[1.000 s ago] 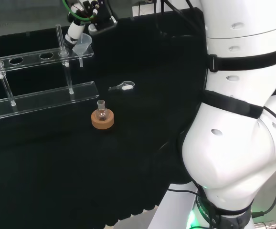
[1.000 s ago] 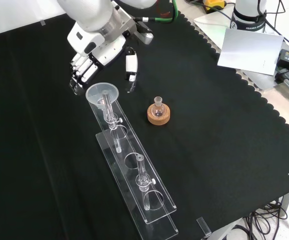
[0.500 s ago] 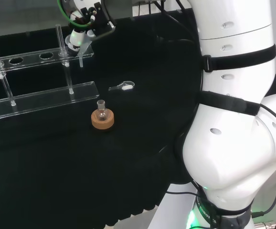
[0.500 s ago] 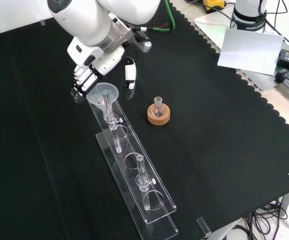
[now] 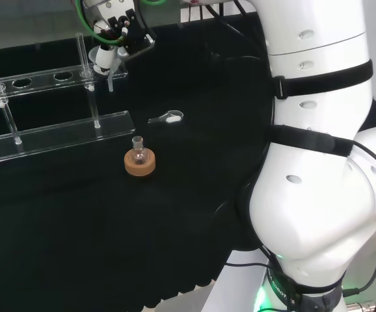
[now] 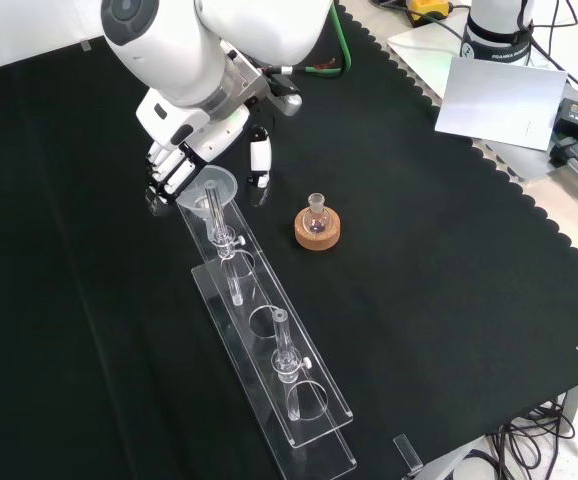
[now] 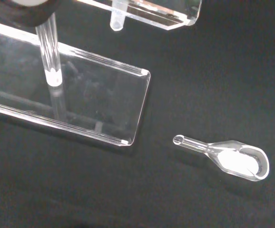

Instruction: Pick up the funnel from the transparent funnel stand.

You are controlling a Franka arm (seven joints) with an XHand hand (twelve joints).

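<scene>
Hand (image 6: 191, 140) fingers bracket the funnel (image 6: 207, 189) rim, not yet closed; I worry a skewed squeeze tips it against the funnel stand (image 6: 269, 340) post.

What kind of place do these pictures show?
Probably a laboratory bench set up for robot trials: a clear funnel stand holding a funnel, a small flask on a cork ring, and a scoop.
</scene>
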